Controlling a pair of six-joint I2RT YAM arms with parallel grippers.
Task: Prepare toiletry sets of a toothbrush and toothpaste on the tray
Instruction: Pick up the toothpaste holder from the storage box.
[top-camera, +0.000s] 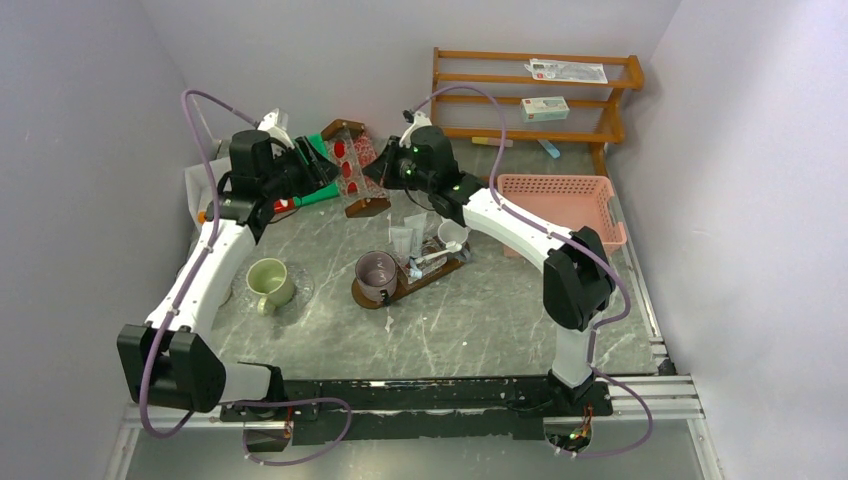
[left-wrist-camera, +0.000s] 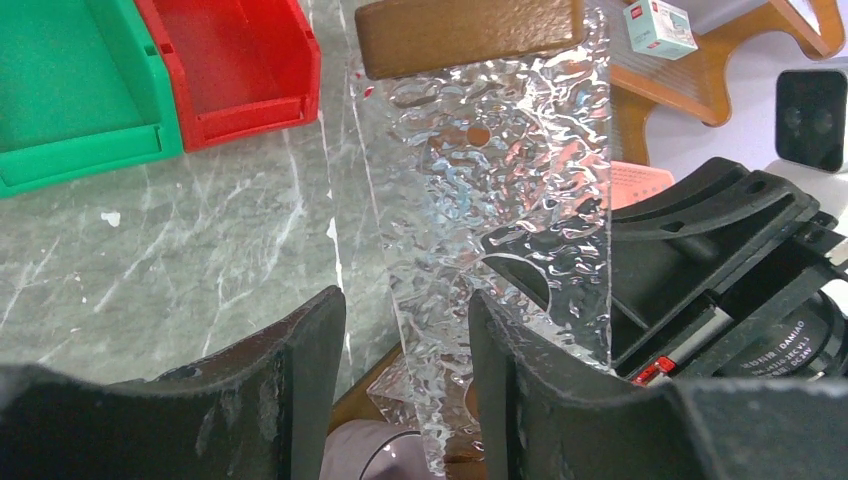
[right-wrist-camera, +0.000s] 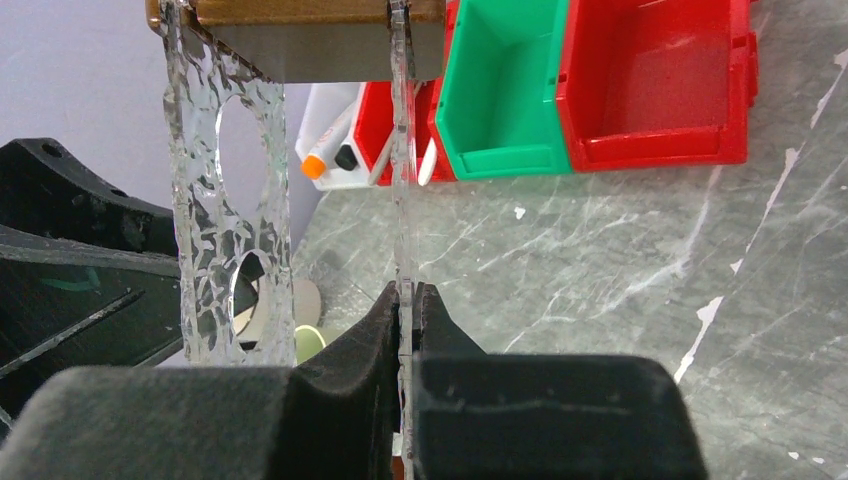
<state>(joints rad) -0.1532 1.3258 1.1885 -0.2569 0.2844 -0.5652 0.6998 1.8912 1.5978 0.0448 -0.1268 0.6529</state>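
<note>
1. Green mug (top-camera: 268, 283) sits on the worktop (top-camera: 450, 320), well left of the tray; probably still to be set.
2. Left pincer (left-wrist-camera: 405, 305) straddles a rack (left-wrist-camera: 480, 180) panel, released.
3. Right pincer (right-wrist-camera: 405, 295) is clenched on a rack panel.
4. Tray (top-camera: 420, 282), centre, holds a grey mug (top-camera: 378, 272) and a brush (top-camera: 432, 260); looks partly done.

Acrylic rack (top-camera: 352, 168), pink basket (top-camera: 555, 181), wooden shelf (top-camera: 470, 132)

Overhead looks down; wrist cameras closely share rack (left-wrist-camera: 490, 200).
</note>
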